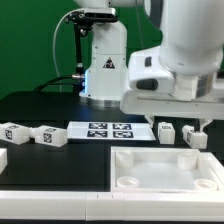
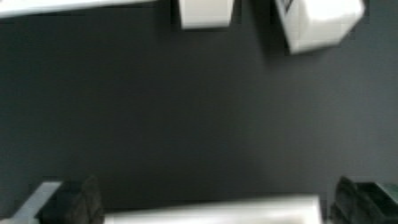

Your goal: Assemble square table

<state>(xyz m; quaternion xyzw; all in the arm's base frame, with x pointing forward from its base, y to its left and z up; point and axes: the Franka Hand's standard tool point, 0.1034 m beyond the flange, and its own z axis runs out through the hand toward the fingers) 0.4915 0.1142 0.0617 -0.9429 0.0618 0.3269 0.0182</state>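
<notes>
The square table's white top (image 1: 165,168) lies at the front on the exterior view's right, rim up, with round holes in its corners. Two short white tagged legs (image 1: 165,131) (image 1: 193,136) lie just behind it. Two more legs (image 1: 13,132) (image 1: 47,135) lie on the exterior view's left. My gripper (image 1: 180,120) hangs above the two right-hand legs and the top's far edge. In the wrist view my gripper (image 2: 217,205) is open, its dark fingers (image 2: 63,200) wide apart. A blurred white edge (image 2: 222,214) shows low between them, and two legs (image 2: 206,12) (image 2: 317,25) lie ahead.
The marker board (image 1: 110,130) lies flat in the middle of the black table. The arm's white base (image 1: 105,60) stands behind it. A white bar (image 1: 50,190) runs along the front on the exterior view's left.
</notes>
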